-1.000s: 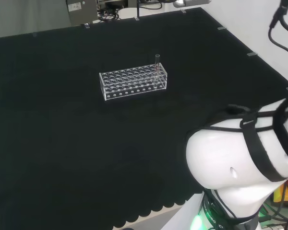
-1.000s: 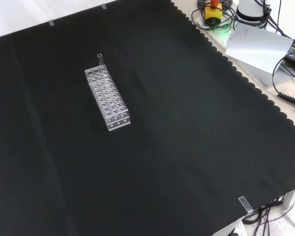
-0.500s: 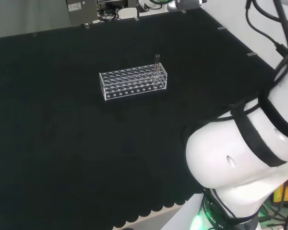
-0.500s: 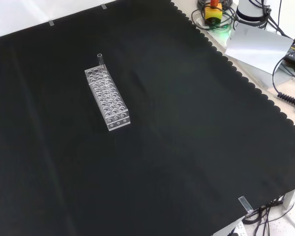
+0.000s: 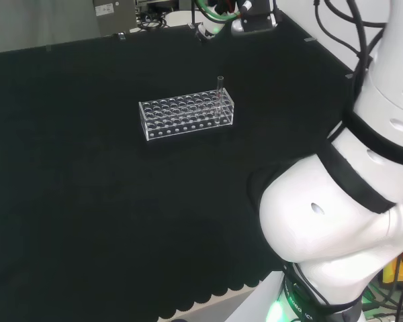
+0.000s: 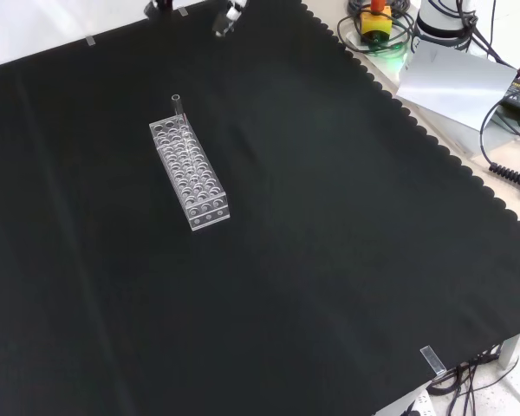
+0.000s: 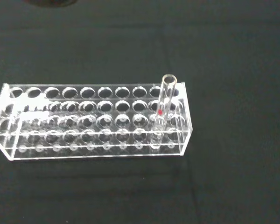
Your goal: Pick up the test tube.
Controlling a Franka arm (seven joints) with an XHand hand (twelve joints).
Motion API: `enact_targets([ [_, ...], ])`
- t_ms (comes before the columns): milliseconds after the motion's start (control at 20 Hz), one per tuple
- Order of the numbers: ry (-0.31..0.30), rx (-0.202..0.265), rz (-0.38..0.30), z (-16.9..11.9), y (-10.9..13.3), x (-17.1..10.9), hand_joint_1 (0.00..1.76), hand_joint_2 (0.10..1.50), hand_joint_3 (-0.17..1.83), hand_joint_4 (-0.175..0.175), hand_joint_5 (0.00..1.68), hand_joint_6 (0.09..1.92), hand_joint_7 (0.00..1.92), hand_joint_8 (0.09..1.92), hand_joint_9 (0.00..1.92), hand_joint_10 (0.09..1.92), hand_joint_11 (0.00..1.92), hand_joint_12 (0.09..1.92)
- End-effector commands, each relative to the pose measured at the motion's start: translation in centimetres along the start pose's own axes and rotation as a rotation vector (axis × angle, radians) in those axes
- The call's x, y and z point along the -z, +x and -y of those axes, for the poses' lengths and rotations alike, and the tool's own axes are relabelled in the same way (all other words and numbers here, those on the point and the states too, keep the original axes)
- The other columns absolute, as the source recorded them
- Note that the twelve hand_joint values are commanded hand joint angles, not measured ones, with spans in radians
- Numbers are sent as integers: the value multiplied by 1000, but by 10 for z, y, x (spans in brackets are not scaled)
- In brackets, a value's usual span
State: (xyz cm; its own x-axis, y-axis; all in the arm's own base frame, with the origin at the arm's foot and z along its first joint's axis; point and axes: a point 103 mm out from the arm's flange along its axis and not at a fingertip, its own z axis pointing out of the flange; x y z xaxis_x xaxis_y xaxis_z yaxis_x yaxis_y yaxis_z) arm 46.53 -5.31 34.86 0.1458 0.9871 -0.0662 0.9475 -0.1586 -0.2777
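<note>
Head view, from left to right: a clear plastic rack [image 5: 187, 117] stands alone on the black cloth [image 5: 87, 201], a long box with rows of round holes, set with its length across the view. At the rack's right end a single test tube [image 5: 219, 94] stands upright in a hole, its open rim rising well above the rack's top plate. The tube is clear glass, thin and straight. Farther right and beyond the rack, at the far edge of the cloth, part of the hand [image 5: 254, 15] hangs in the air, well apart from the tube; whether its fingers are spread or curled I cannot tell. The arm's white links [image 5: 342, 208] stand at the near right.

Front view: the rack [image 6: 189, 173] runs away from the camera, and the test tube [image 6: 177, 105] sits at its far end, upright, its round mouth plain to see. Above it at the far edge of the cloth [image 6: 329, 260], bits of the hand [image 6: 226, 19] show, touching nothing.

Wrist view: the rack [image 7: 91, 121] lies below on the cloth [image 7: 233, 56], and the test tube [image 7: 164, 105] stands in a hole at one end, its lower part passing down through the rack's plates. It has a thick round lip, clear walls and a small red mark partway down its side.
</note>
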Motion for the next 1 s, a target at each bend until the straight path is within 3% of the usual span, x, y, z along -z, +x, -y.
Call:
enact_targets([
  [50,59,-26,15,-38,-15,-35,692,768,421,-95,363,87,429,877,374,915,158,1558],
  [1000,240,-28,47,-81,-26,-111,743,762,433,-108,448,87,518,871,459,876,182,1537],
])
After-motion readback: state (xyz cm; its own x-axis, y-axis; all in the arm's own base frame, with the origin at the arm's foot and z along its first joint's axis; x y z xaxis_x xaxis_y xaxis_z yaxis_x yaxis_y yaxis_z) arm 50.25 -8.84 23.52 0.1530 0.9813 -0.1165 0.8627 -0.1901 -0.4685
